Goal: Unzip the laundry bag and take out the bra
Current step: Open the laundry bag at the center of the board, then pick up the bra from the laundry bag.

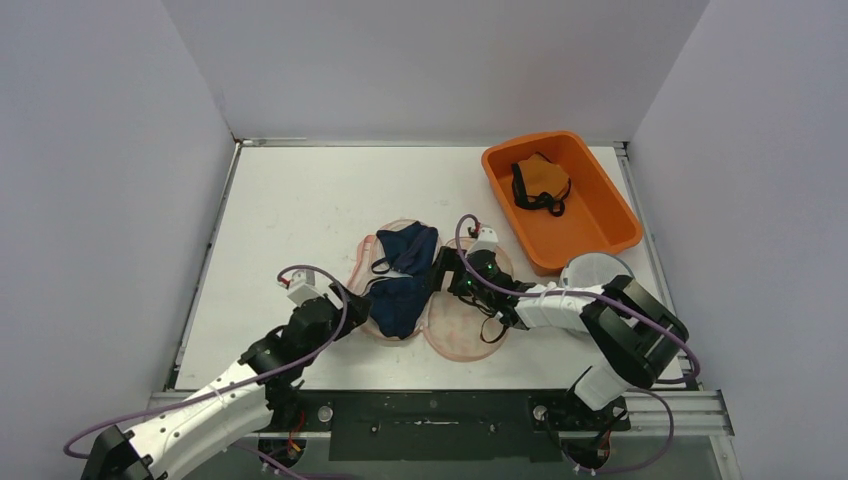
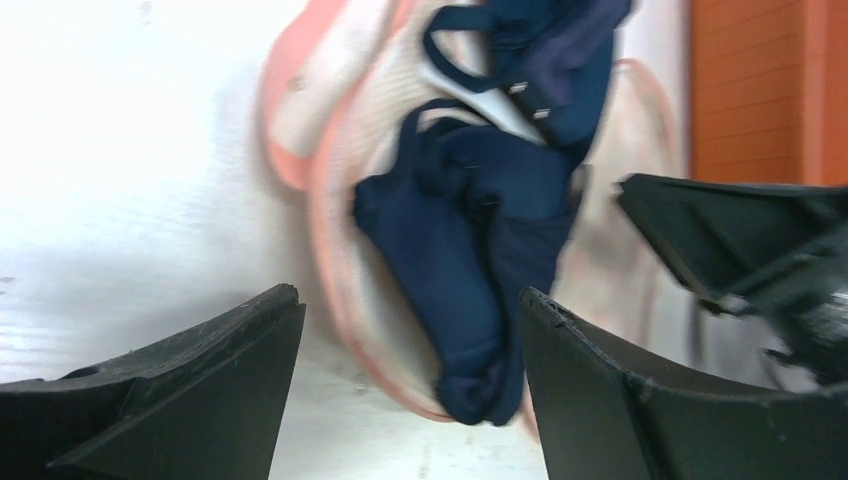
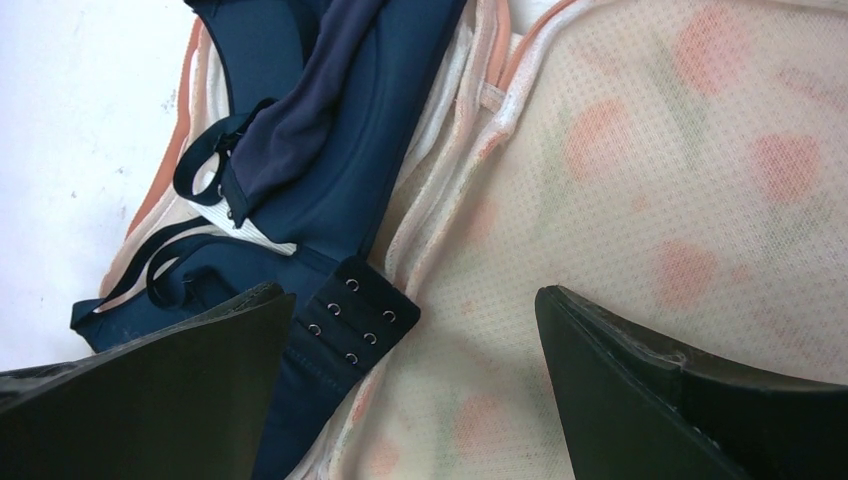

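- Laundry bag [image 1: 465,338]: mesh, pink trim, faint floral print. Lies spread in two flat halves mid-table [image 1: 300,200]; zip apparently undone, so contents accessible.
- Navy bra [image 1: 400,285]: crumpled on bag's left half, resting on mesh, not lifted. Cups folded, straps looped, hook-and-eye band exposed near bag's middle seam.
- Left gripper [image 2: 410,296]: jaws wide, empty, low at bra's near end; likely lined up for pinch.
- Right gripper [image 3: 412,296]: jaws fully spread, empty, over clasp band and right half; probably placed to pin bag.
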